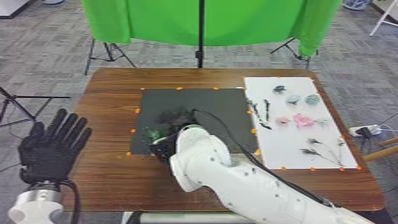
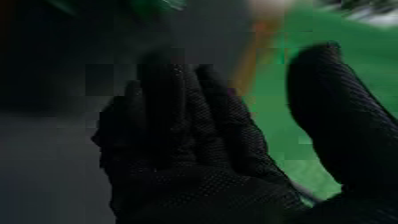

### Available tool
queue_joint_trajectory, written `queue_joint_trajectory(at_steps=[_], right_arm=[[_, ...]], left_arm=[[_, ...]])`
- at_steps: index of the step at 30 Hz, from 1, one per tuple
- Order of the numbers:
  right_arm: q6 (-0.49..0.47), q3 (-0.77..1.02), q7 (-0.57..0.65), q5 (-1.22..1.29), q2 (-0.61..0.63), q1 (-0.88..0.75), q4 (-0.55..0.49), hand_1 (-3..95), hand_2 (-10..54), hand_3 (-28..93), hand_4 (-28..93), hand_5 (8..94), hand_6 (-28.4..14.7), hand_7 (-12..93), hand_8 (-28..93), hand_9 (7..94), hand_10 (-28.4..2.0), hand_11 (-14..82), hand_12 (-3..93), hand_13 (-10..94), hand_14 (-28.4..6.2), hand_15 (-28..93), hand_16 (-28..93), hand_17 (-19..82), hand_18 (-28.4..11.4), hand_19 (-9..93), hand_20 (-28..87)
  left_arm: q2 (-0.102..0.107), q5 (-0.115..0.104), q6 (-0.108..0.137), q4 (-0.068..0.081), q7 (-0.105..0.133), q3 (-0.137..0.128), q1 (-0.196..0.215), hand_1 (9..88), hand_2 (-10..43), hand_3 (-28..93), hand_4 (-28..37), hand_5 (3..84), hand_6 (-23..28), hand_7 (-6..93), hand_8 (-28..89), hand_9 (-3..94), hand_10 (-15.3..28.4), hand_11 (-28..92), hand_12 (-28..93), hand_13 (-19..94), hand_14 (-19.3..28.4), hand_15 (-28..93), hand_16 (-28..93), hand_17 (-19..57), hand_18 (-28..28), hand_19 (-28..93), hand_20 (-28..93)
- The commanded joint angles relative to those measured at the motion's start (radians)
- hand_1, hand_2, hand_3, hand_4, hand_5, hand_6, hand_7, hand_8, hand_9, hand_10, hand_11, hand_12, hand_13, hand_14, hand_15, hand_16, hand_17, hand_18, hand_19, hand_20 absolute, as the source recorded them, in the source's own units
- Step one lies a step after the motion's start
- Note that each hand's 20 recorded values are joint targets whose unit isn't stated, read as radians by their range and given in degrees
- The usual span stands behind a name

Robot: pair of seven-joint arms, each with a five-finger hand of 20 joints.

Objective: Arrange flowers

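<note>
My right hand [image 1: 163, 148] is over the lower left part of the black mat [image 1: 218, 100], beside some green foliage [image 1: 153, 134]. In the right wrist view the same hand [image 2: 204, 165] is open, fingers extended and thumb well apart, holding nothing. Green leaves [image 2: 158, 5] lie beyond its fingertips. My left hand [image 1: 49, 155] is open at the table's left edge. On the white sheet [image 1: 266, 160] lie a pink flower [image 1: 303, 120], blue-green blooms [image 1: 311, 99], a dark bloom [image 1: 280, 89], thin dark sprigs [image 1: 258, 112] and long-stemmed flowers [image 1: 320, 154].
Orange tape pieces [image 1: 258, 152] mark the edges of the mat and sheet on the brown table [image 1: 107, 110]. A black cable [image 1: 231, 135] runs along the right arm across the mat. Behind the table stands a green cloth [image 1: 151, 22] on a stand.
</note>
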Motion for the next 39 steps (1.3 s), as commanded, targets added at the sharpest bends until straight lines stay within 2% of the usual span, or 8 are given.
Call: queue_joint_trajectory(at_steps=[1, 6, 11, 18, 21, 27, 33, 39], right_arm=[[-0.382, 0.014, -0.235, -0.128, 0.089, -0.024, -0.055, 26.7, 1.8, 80, -22, 63.8, -7.4, 20, -13, 40.0, -25.5, 20.8, 16.4, 33, -24.1, 74, 14, 23, -24.7, 90, 39], [-0.588, 0.019, -0.229, -0.16, 0.049, -0.031, -0.029, 26.0, 2.6, 76, -21, 61.6, -4.4, 14, -12, 34.3, -24.7, 13.3, 15.3, 26, -25.0, 72, 12, 20, -24.4, 88, 44], [-0.69, 0.004, -0.229, -0.222, 0.026, -0.018, 0.005, 25.6, 2.5, 75, -21, 57.7, -3.1, 11, -12, 32.9, -24.6, 13.1, 15.7, 24, -25.6, 72, 11, 19, -24.6, 88, 46], [-0.801, -0.008, -0.198, -0.289, -0.001, -0.006, 0.034, 25.9, 2.6, 74, -21, 58.3, -2.8, 10, -12, 34.5, -24.8, 14.5, 16.4, 25, -25.9, 73, 12, 20, -24.9, 87, 48], [-0.78, -0.012, -0.182, -0.304, -0.004, -0.007, 0.044, 26.2, 2.9, 74, -21, 57.7, -3.4, 9, -12, 34.8, -25.2, 14.9, 16.7, 25, -26.4, 74, 12, 20, -25.1, 88, 48], [-0.735, -0.016, -0.148, -0.32, -0.002, -0.004, 0.052, 25.0, 4.9, 74, -20, 47.6, -12.8, 5, -10, 35.0, -27.5, 17.6, 18.4, 26, -27.4, 75, 12, 21, -25.7, 89, 48], [-0.706, -0.008, -0.104, -0.277, 0.003, -0.002, 0.054, 24.5, 5.9, 75, -20, 47.5, -16.1, 4, -9, 35.4, -28.3, 19.4, 18.9, 27, -28.0, 75, 12, 22, -26.1, 89, 47], [-0.684, -0.009, -0.095, -0.276, 0.006, -0.006, 0.027, 24.3, 6.5, 75, -20, 47.7, -10.0, 6, -9, 35.9, -28.4, 20.3, 19.1, 28, -28.1, 75, 12, 23, -26.8, 89, 46]], left_arm=[[-0.008, -0.008, 0.005, 0.001, 0.011, 0.005, 0.018, 26.1, 11.9, 77, -28.1, 45.2, 7.7, 7.5, -7, 39.8, 13.3, 14, 11, 31, 13.9, 28, -2, -3.3, 12.2, 23, 15], [0.011, -0.003, 0.019, 0.009, -0.012, 0.026, -0.011, 26.1, 11.9, 77, -28.0, 45.2, 7.8, 7.6, -8, 39.7, 13.2, 14, 11, 31, 13.9, 29, -3, -3.3, 12.2, 23, 15], [0.022, 0.003, 0.015, 0.017, -0.017, 0.051, -0.032, 26.1, 11.9, 77, -28.1, 45.2, 7.8, 7.7, -7, 39.7, 13.3, 14, 11, 31, 14.0, 29, -3, -3.3, 12.2, 23, 15], [0.022, 0.01, 0.021, 0.015, -0.021, 0.057, -0.029, 26.1, 12.0, 77, -28.2, 45.2, 7.7, 7.7, -8, 39.6, 13.3, 14, 11, 31, 14.0, 29, -3, -3.4, 12.2, 23, 15], [0.019, 0.012, 0.016, 0.017, -0.022, 0.058, -0.032, 26.1, 12.1, 77, -28.1, 45.2, 7.8, 7.8, -8, 39.5, 13.3, 14, 11, 31, 13.9, 29, -3, -3.4, 12.2, 23, 15], [0.017, 0.012, 0.016, 0.016, -0.025, 0.054, -0.026, 26.1, 12.2, 77, -28.2, 45.2, 7.7, 7.9, -8, 39.5, 13.3, 14, 11, 31, 14.0, 29, -3, -3.4, 12.2, 23, 15], [0.018, 0.008, 0.011, 0.02, -0.03, 0.056, -0.032, 26.1, 12.3, 77, -28.2, 45.2, 7.7, 7.8, -8, 39.5, 13.3, 14, 11, 31, 14.0, 29, -3, -3.4, 12.2, 23, 15], [0.018, 0.006, 0.011, 0.023, -0.036, 0.053, -0.035, 26.1, 12.2, 77, -28.2, 45.1, 7.8, 7.7, -8, 39.5, 13.3, 14, 11, 31, 14.1, 29, -3, -3.5, 12.2, 23, 15]])
